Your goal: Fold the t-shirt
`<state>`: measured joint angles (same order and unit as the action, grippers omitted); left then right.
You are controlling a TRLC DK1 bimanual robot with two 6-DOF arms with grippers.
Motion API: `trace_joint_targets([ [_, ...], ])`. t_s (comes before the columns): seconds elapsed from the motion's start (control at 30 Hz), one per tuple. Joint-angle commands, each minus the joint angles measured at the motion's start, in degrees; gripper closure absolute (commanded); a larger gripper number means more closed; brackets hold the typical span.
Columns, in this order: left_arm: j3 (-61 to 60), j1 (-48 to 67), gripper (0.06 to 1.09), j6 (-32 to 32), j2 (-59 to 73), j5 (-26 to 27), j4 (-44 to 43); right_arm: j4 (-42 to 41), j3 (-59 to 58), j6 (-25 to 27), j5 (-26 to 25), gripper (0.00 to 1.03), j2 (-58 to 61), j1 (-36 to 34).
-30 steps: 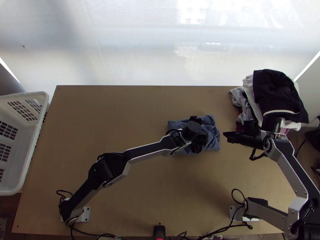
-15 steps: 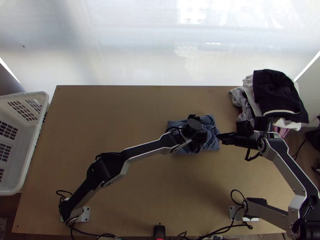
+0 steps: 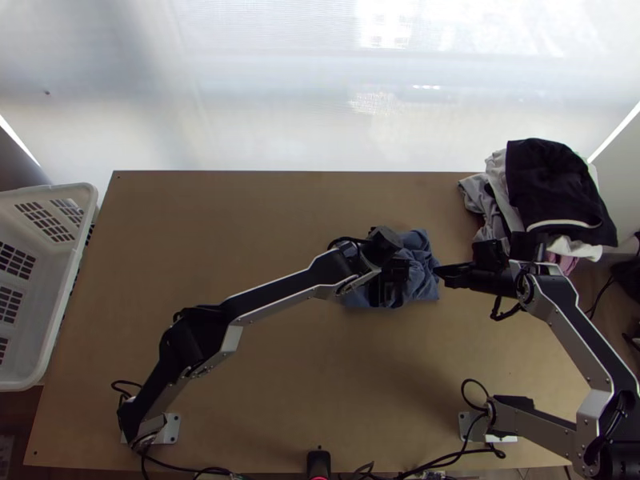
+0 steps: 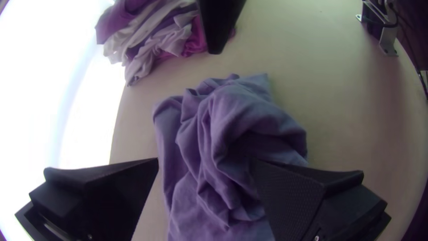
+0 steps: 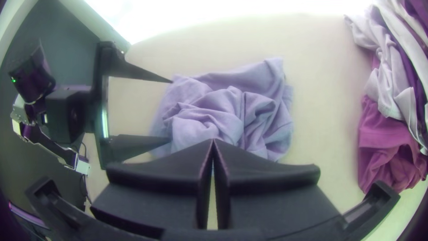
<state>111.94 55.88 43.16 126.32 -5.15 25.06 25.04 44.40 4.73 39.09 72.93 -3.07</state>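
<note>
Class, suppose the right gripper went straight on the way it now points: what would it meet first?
Most likely the bunched t-shirt, lying just ahead of the right gripper's closed tips. Its height is unclear, so it might pass over the cloth towards the left gripper.

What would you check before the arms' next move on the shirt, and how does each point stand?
1. Shirt spread flat: not ok, it lies bunched on the table.
2. Left gripper open over the shirt: ok, its fingers stand wide apart.
3. Left gripper touching the cloth: cannot tell.
4. Right gripper open for a grasp: not ok, its fingertips are together, with no cloth between them.
5. Clothes pile apart from the shirt: ok, bare table shows between them.
</note>
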Motion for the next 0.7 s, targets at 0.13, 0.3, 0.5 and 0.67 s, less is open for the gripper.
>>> trace_joint_targets([
  [0.13,1.53,-2.88,0.1,-10.55,-6.35,1.46,13.0,0.01,-0.02,0.1,0.02,1.0,-0.06,4.57],
  [0.3,0.38,-6.04,0.11,-17.4,-8.02,2.16,17.48,-0.08,1.65,-0.43,-0.07,1.0,1.25,10.45],
  [0.5,-6.21,-7.63,0.37,-19.6,-9.69,2.16,15.99,-0.08,4.03,-0.25,-0.07,1.0,4.33,18.1],
  [0.67,-14.12,-9.21,0.88,-20.83,-11.71,6.11,11.86,-0.43,6.93,-0.34,-0.07,1.0,7.58,22.41],
])
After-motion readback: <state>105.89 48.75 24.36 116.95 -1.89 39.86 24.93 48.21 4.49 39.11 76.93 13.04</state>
